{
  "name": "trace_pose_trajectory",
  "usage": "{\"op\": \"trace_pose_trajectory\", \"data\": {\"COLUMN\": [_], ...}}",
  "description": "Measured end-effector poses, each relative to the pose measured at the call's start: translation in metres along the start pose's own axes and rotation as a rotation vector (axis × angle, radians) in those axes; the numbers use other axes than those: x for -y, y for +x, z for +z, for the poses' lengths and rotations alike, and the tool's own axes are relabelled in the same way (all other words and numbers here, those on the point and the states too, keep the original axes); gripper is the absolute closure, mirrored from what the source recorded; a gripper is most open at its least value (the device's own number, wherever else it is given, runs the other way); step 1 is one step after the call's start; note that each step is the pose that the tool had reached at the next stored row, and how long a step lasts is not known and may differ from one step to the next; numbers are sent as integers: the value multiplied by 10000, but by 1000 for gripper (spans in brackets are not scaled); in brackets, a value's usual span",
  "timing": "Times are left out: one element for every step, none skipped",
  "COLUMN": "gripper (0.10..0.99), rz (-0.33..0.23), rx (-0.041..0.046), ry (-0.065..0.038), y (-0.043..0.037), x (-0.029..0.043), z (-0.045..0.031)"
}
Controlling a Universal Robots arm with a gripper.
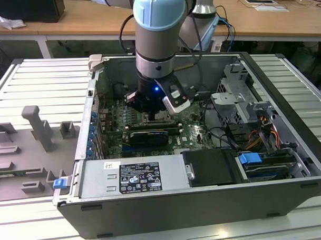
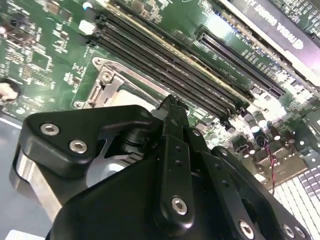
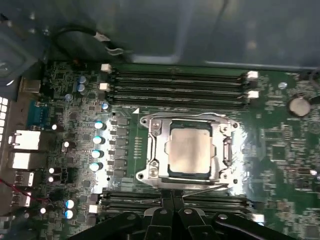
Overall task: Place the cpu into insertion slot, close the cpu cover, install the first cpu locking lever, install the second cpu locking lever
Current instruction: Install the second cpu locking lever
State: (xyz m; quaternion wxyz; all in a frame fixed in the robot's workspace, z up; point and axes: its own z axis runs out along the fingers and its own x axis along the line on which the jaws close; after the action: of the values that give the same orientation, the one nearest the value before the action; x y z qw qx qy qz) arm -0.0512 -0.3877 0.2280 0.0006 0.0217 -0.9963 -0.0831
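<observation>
Silvery-beige cpu [image 3: 189,149] sits in the insertion slot [image 3: 223,150], cpu cover [image 3: 156,131] down over it, as the claw [image 3: 172,195] hovers beside with fingers pressed together, holding nothing.

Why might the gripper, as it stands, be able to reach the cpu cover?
Probably yes: the gripper hangs right beside the cpu cover, which lies closed around the cpu, with nothing between them.

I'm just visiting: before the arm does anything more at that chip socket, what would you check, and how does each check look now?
1. cpu lying flat in the insertion slot: ok.
2. cpu cover down around the chip: ok, it seems closed.
3. Locking levers latched: cannot tell; a thin lever lies along one socket edge.
4. gripper at that socket edge: ok.
5. Memory slots undisturbed: ok.
</observation>
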Motion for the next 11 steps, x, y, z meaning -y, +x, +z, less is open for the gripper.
{"op": "trace_pose_trajectory", "data": {"gripper": [980, 980, 980, 980, 980, 980, 980, 980, 980, 980, 980], "rz": [-1, -6, -11, -14, -17, -19, -20, -19, -21, -21, -21], "rx": [0, -1, -2, -1, 2, 3, 4, 4, 6, 7, 10], "ry": [-1, -7, -40, -77, -109, -136, -163, -190, -222, -245, -322], "y": [15, 31, 49, 62, 74, 88, 108, 118, 121, 125, 143], "x": [5, 10, 12, 13, 16, 18, 20, 22, 23, 24, 30], "z": [34, 65, 75, 84, 95, 105, 113, 117, 124, 127, 136]}}
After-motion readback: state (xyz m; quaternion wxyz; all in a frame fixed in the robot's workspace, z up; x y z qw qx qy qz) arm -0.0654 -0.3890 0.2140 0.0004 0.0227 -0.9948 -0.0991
